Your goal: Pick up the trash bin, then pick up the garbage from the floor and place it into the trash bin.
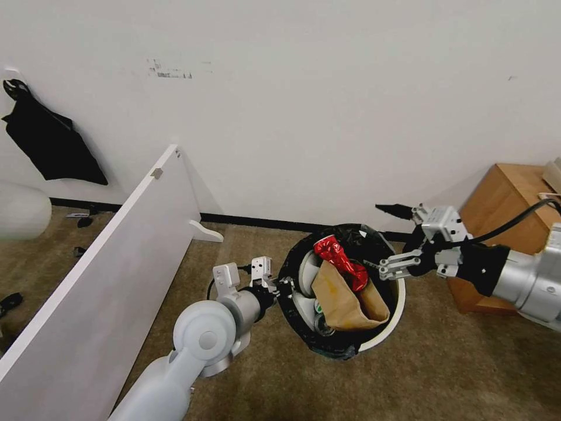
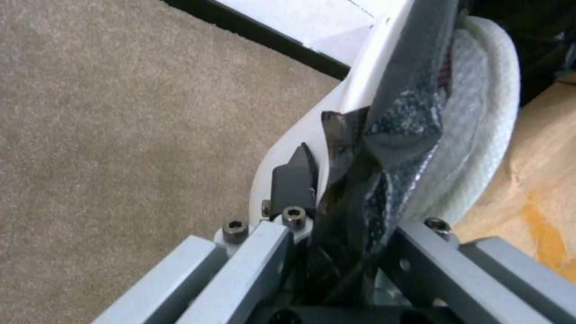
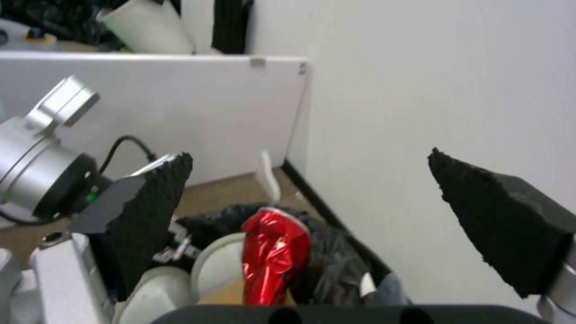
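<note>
We hold the trash bin [image 1: 383, 327] by its bag-lined rim, left gripper [image 1: 279, 286] pinching it; light, slippery. Right gripper [image 1: 390, 238] spread, empty.

The left arm reaches forward from the near left, elbow bent, its hand [image 1: 284, 286] clamped on the black-lined rim of the trash bin [image 1: 390, 318]. The right arm comes in level from the right, its hand [image 1: 383, 237] spread wide and holding nothing.
</note>
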